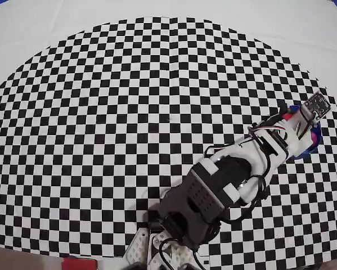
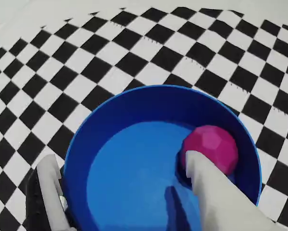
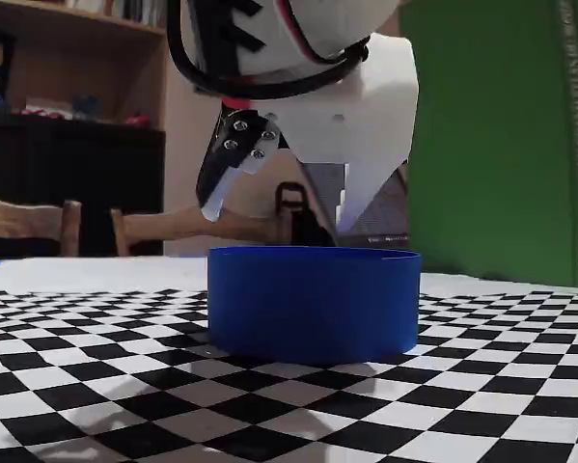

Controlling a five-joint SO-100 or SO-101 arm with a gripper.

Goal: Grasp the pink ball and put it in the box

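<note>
- White end effector [image 2: 119, 192] fingers are hanging spread apart over the box [image 2: 110, 120], gripping nothing.
- Pink ball [image 2: 212, 147] is sitting inside, against the box's right wall.
- Checkered desk [image 2: 86, 57] is lying open around the rim.

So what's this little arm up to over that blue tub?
The robot arm's gripper hangs right above the blue box on the checkered mat. In the wrist view the pink ball already lies inside the box, against its wall, next to one white finger. The jaws stand apart, so the ball looks released. From the side only the box wall shows; the ball is hidden.
</note>
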